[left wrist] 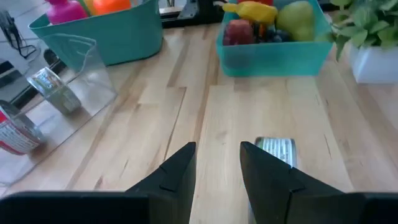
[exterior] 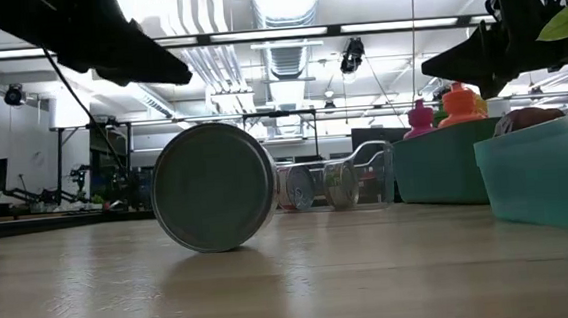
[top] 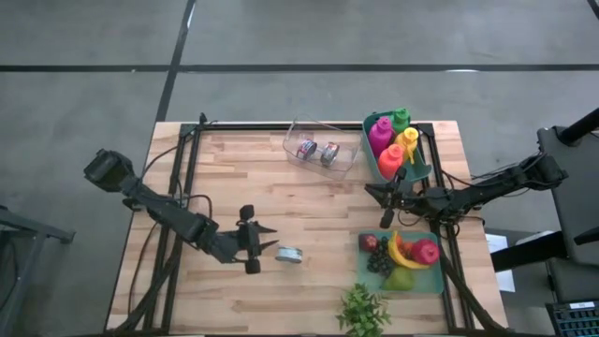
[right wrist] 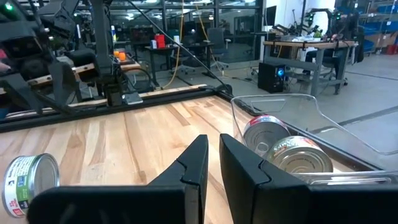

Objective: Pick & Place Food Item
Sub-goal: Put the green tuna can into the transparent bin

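My left tool (top: pixel 265 245), fingers spread and empty, hovers just beside a tin can (top: pixel 289 255) lying sideways on the desk (top: pixel 281 187); my right tool (top: pixel 388 213) is pressed together.

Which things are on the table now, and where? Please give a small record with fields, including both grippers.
loose can: can lies on its side on the wood, in front of the left gripper
clear bin: clear bin at the far edge, two cans inside
bottle bin: teal bin with coloured bottles, far right
fruit tray: teal tray with fruit, near right
plant: plant at the near edge
left gripper: left gripper partly open, holds nothing
right gripper: right gripper shut, empty, between the two teal containers
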{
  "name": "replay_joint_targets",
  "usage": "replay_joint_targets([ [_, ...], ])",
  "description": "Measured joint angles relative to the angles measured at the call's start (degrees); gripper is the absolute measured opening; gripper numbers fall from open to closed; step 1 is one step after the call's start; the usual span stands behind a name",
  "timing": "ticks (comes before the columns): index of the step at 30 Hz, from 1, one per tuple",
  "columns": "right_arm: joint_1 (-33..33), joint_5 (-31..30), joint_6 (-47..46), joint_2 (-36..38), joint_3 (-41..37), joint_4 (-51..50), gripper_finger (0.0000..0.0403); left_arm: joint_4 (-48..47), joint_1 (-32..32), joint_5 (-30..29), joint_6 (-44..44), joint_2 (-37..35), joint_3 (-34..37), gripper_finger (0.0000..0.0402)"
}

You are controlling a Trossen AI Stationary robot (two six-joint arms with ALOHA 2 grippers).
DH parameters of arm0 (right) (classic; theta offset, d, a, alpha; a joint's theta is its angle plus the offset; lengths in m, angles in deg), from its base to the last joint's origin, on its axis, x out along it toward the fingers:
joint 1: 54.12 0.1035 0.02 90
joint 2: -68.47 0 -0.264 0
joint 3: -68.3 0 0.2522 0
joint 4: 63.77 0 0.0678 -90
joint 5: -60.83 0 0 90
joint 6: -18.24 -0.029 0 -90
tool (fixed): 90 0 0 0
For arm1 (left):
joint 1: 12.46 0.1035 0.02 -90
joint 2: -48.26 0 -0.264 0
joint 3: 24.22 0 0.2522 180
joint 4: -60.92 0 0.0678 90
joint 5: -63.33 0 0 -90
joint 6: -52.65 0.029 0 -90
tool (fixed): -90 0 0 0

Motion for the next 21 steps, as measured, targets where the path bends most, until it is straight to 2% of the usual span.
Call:
replay_joint_targets([
  [8, 0.0, 0.1, 0.0, 0.0, 0.0, 0.0, 0.0038, 2.8, 0.0, -0.4, -4.3, -1.2, 0.0, 0.0129],
  [21, 0.0, 0.1, 0.0, 0.0, 0.0, 0.0, 0.0038, 5.3, 0.3, -1.3, -4.4, -1.6, 0.0, 0.0129],
])
